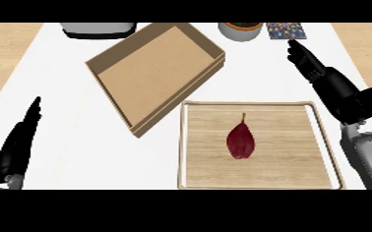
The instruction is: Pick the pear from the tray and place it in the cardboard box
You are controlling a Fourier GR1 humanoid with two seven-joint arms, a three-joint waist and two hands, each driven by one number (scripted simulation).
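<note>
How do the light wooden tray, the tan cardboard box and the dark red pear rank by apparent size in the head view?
1. Light wooden tray: largest, though nearest the camera, so its lead is unsure.
2. Tan cardboard box.
3. Dark red pear, lying on the tray: clearly smallest.

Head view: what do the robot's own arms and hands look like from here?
Both hands are black with slim, tapering fingers. The right hand joins a smooth light-grey forearm. The left hand shows only a sliver of grey at its base. No cables or markings show.
</note>
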